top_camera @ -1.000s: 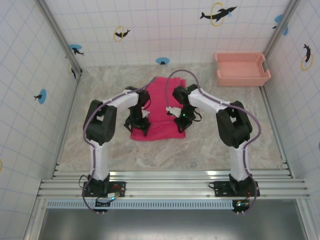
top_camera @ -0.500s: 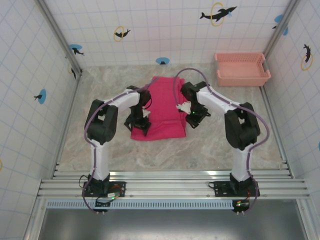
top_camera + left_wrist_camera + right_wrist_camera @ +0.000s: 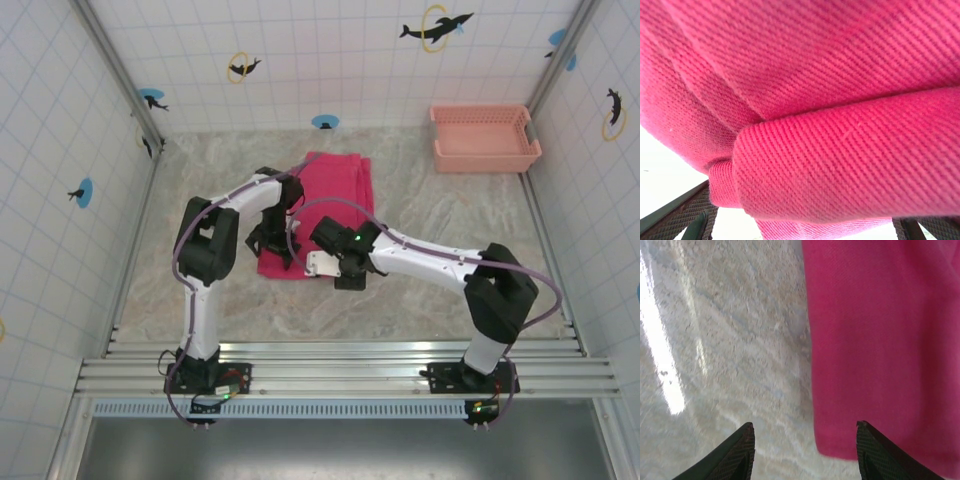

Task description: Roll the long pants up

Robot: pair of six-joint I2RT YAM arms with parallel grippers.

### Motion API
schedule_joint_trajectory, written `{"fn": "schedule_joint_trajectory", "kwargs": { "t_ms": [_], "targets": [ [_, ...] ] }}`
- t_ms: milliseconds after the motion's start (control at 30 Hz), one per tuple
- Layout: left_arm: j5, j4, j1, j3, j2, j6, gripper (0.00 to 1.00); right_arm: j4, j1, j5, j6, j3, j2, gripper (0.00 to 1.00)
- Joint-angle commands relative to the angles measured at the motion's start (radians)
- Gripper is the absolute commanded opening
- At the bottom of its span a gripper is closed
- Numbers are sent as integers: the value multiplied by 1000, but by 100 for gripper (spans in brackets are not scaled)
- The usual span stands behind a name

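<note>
The long pants (image 3: 328, 195) lie folded as a magenta strip in the middle of the marble table, running from far to near. My left gripper (image 3: 272, 246) sits at their near left edge. In the left wrist view, a thick fold of pants (image 3: 840, 165) bulges between the fingers (image 3: 695, 215), which stand wide apart; their tips are hidden. My right gripper (image 3: 336, 268) hovers at the near right corner. It is open (image 3: 803, 426) and empty, with the pants' corner (image 3: 880, 365) just ahead on the right and bare table on the left.
A salmon-pink slotted basket (image 3: 485, 152) stands at the back right corner. Tiled walls enclose the table on three sides. Bare marble (image 3: 440, 290) lies in front of and to both sides of the pants.
The right arm swung from the pants' right edge down and left to their near right corner. The left arm stayed put at the left edge.
</note>
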Motion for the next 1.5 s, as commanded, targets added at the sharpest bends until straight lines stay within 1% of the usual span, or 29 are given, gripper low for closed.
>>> {"fn": "schedule_joint_trajectory", "kwargs": {
  "t_ms": [0,67,233,400,433,467,533,567,600,667,700,767,900,1033,1100,1200,1267,1333,1400,1467],
  "targets": [
    [-60,10,12,12,30,22,89,113,11,73,-43,-15,53,56],
    [-59,7,11,10,28,27,89,133,15,72,-73,-10,87,56],
    [-64,-11,11,16,26,52,90,201,16,119,-77,-8,167,56],
    [-71,-31,11,28,32,85,90,224,17,163,-85,56,267,56],
    [-72,-35,12,31,32,90,91,221,16,168,-85,72,285,55],
    [-71,-38,13,36,33,96,91,208,13,163,-83,92,306,52],
    [-68,-42,11,43,33,97,91,176,9,147,-71,140,341,42],
    [-66,-43,12,45,31,97,91,149,6,112,-70,161,354,36],
    [-66,-46,12,49,31,131,91,129,3,84,-62,181,369,30],
    [-60,-53,12,61,29,140,92,86,-2,23,-61,208,380,21],
    [-60,-59,13,67,28,142,93,66,-3,-2,-58,219,382,16],
    [-52,-68,20,83,22,143,94,14,-7,-81,-55,242,382,12],
    [-48,-95,62,134,3,138,97,-113,-13,-283,-35,297,349,10],
    [-64,-139,131,208,-33,154,97,-306,-25,-563,-6,411,345,10],
    [-86,-151,155,233,-53,162,97,-383,-38,-677,11,467,355,10],
    [-89,-149,175,232,-87,157,97,-489,-75,-848,57,545,393,10],
    [-102,-142,175,214,-108,156,97,-537,-123,-983,108,594,437,10],
    [-99,-131,175,189,-126,149,97,-538,-171,-1093,166,599,470,10],
    [-98,-117,175,162,-141,148,97,-531,-216,-1152,202,597,499,10],
    [-105,-112,175,139,-152,148,97,-525,-261,-1152,235,604,527,10]
  ]
}}
